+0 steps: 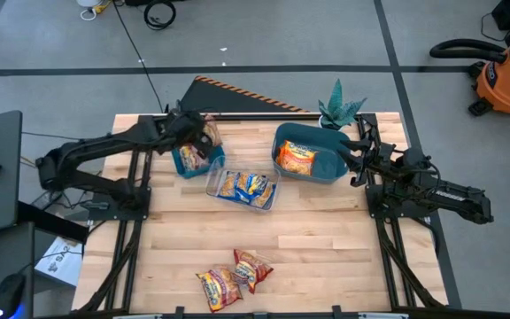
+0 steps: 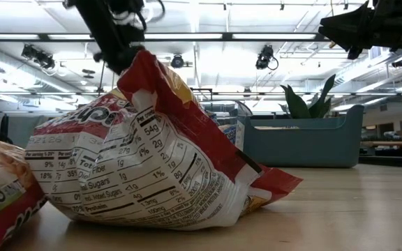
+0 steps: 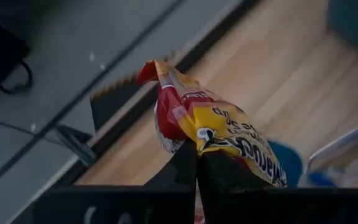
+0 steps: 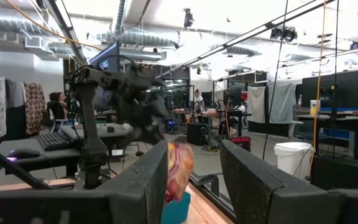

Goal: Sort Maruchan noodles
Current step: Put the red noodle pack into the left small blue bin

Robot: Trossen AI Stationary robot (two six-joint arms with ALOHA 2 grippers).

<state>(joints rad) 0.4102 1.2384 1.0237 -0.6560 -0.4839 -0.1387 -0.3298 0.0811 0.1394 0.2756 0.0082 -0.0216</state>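
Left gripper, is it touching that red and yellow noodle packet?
Touching. The left wrist view shows the left gripper pinched shut on the red-and-yellow noodle packet.

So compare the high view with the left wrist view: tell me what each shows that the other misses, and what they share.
Only the high view shows the whole table: a big teal bin with an orange packet by the right gripper, a clear tray of packets in the middle, and two loose packets at the near edge.

Only the left wrist view shows the left gripper with its jaws shut on a red-and-yellow packet, print readable.

Both show that held packet above the small teal bin at the table's far left corner.
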